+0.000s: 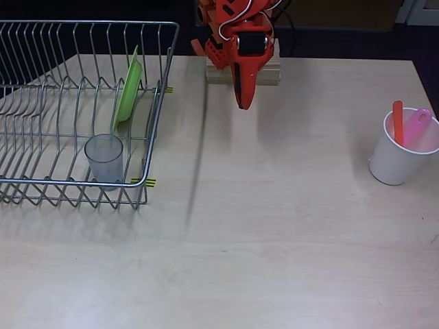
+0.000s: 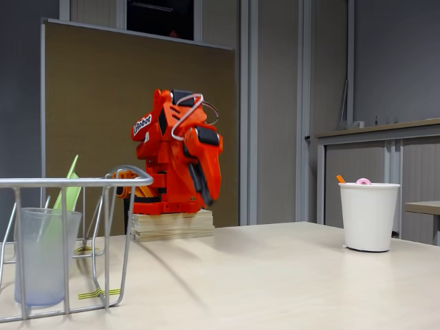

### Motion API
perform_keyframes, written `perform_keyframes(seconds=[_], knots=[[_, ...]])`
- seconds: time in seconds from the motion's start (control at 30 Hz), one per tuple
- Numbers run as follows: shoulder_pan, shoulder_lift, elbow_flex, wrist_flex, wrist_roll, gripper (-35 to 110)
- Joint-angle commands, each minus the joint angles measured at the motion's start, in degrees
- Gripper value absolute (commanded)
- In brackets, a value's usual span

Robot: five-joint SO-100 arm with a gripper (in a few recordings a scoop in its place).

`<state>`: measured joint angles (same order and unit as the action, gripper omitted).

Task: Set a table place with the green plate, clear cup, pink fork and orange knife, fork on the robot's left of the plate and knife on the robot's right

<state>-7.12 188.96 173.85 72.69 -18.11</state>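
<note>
Overhead, left of the folded pincer (image 1: 243,103), a wire dish rack (image 1: 41,185) holds the upright green plate (image 1: 127,92) and clear cup (image 1: 104,157). Far right, a white cup (image 1: 394,161) holds the orange knife (image 1: 398,123) and pink fork (image 1: 416,127). Pincer's fingers look together, gripping nothing.

Shiny metal-wire dish rack (image 1: 75,110), translucent plastic clear cup (image 1: 104,157), matt pale wood-grain table (image 1: 288,226), opaque white cup (image 1: 401,154)

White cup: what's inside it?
The white cup holds the orange knife and pink fork, handles up. Their lower ends are hidden by its wall.
</note>
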Motion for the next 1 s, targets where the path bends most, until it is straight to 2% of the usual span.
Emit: perform_keyframes(seconds=[0.0, 0.13, 0.23, 0.3, 0.33, 0.37, 0.4, 0.47, 0.5, 0.53, 0.6, 0.67, 0.73, 0.8, 0.83, 0.97], knots=[[0.5, -4.5, -9.8, 3.1, -0.6, 6], [3.3, -20.0, -24.0, 4.7, -6.5, 15], [4.7, -32.1, -34.6, 6.2, -8.7, 15], [5.2, -39.5, -41.9, 7.5, -8.1, 13], [5.3, -42.5, -44.9, 7.1, -6.2, 6], [5.4, -45.1, -47.5, 6.4, 0.7, 0], [6.1, -47.5, -50.3, 6.8, 13.9, 0], [7.2, -51.9, -55.5, 10.2, 47.1, 1], [7.9, -53.1, -57.1, 11.3, 57.1, 2], [8.6, -53.8, -57.8, 11.4, 60.0, 1], [10.0, -54.1, -57.9, 11.6, 55.4, 1], [10.9, -54.1, -57.4, 10.5, 57.7, 0], [11.6, -54.1, -56.9, 10.4, 68.3, 0], [13.2, -53.5, -56.1, 9.1, 82.9, 0], [14.2, -53.5, -56.1, 9.0, 86.2, 0], [18.3, -54.4, -56.7, 9.9, 77.0, 0]])
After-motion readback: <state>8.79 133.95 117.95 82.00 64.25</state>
